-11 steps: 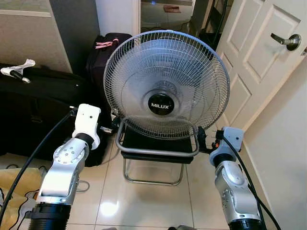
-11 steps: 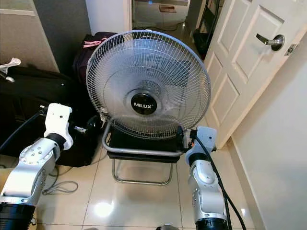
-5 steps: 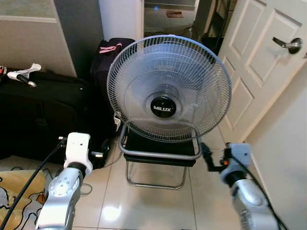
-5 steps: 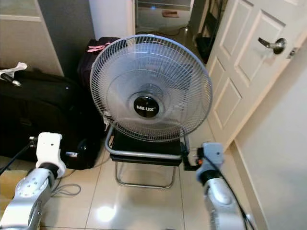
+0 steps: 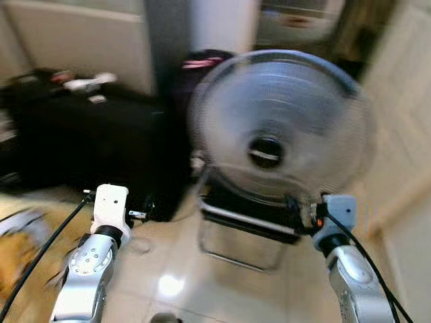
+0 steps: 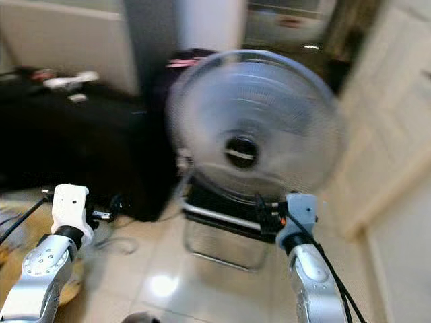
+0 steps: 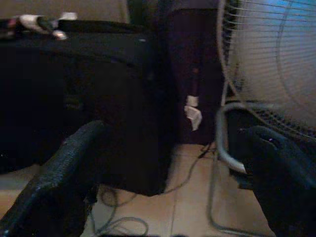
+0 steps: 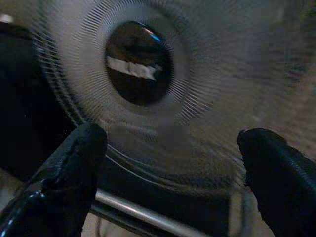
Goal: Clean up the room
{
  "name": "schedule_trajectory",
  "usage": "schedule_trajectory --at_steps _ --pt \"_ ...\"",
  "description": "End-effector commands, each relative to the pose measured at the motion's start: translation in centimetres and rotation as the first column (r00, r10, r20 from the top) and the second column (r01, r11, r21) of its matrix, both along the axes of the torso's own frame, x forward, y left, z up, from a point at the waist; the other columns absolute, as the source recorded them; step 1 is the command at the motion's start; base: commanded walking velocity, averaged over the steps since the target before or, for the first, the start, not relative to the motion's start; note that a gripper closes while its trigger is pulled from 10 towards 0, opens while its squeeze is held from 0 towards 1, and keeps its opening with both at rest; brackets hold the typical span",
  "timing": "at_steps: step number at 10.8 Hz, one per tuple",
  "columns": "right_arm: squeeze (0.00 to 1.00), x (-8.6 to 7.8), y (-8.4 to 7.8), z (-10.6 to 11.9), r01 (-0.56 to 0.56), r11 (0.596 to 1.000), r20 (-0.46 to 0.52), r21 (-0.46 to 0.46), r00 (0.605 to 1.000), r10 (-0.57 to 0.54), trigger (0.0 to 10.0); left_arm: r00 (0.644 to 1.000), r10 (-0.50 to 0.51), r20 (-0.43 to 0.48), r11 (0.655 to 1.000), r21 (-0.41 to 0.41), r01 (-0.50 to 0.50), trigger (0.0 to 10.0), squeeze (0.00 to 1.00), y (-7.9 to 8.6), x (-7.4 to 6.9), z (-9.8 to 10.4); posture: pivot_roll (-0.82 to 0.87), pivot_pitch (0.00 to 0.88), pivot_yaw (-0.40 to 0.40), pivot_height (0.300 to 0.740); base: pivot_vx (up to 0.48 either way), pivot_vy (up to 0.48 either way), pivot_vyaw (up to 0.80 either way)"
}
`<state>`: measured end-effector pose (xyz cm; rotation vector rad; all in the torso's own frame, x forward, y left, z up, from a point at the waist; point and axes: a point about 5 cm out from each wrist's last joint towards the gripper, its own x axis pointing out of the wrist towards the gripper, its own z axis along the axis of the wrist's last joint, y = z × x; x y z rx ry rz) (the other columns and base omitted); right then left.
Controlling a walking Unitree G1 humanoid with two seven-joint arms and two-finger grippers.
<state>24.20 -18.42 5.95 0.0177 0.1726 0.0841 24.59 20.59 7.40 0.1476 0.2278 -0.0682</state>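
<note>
Whole head view has swung since half second ago, now blurred: your camera turning, not things moving. Fan [image 5: 279, 128] sits on chair [image 5: 246, 225], ahead right. Left tool [image 7: 163, 173] fingers apart, empty, beside black luggage [image 5: 87, 148]. Right tool [image 8: 168, 168] apart, empty, facing fan. Nothing gripped yet.

Both head views are heavily smeared: the fan [image 5: 279, 128] grille reads as a grey haze and the lettering on its black hub badge [image 8: 138, 61] is illegible, though partly readable in the right wrist view. The small pale items [image 5: 84, 82] on the black case [image 5: 87, 145] at upper left are too blurred to identify. The chair frame [image 5: 242, 232] under the fan is partly hidden by the grille, and both arms are cut off by the bottom edge.
</note>
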Motion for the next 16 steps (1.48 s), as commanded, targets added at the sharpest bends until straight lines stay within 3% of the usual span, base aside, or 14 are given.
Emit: schedule_trajectory --at_steps 1,5,8,13,16 --pt "1.0 0.18 -0.18 0.44 0.012 1.0 0.009 -0.004 1.0 -0.012 10.0 0.999 -0.03 0.034 1.0 0.003 0.03 10.0 0.0 -0.44 0.4 0.72 0.02 0.0 -0.026 0.74 0.0 0.0 0.8" --pt "1.0 0.33 -0.36 -0.02 0.066 0.997 -0.036 0.026 0.997 -0.066 10.0 0.997 -0.045 0.061 0.999 0.012 0.044 10.0 0.0 -0.71 1.1 1.69 0.01 0.0 -0.02 0.74 0.0 0.169 0.8" --pt "1.0 0.42 -0.43 -0.03 0.065 0.998 -0.037 0.009 0.997 -0.065 10.0 0.998 -0.04 0.056 0.999 0.013 0.04 10.0 0.0 -0.66 1.21 1.63 0.02 0.0 -0.021 0.74 0.0 0.363 0.15" --pt "1.0 0.21 0.07 0.22 0.014 1.0 -0.018 -0.019 1.0 -0.014 10.0 0.998 -0.03 0.046 0.999 0.022 0.029 10.0 0.0 -0.62 1.01 1.44 0.02 0.0 -0.018 0.74 0.0 0.406 0.0" --pt "1.0 0.1 0.5 0.32 -0.028 0.999 -0.013 -0.022 1.0 0.027 10.0 0.998 -0.036 0.048 0.999 0.022 0.035 10.0 0.0 -0.65 0.93 1.44 0.02 0.0 -0.018 0.74 0.0 0.414 0.8"
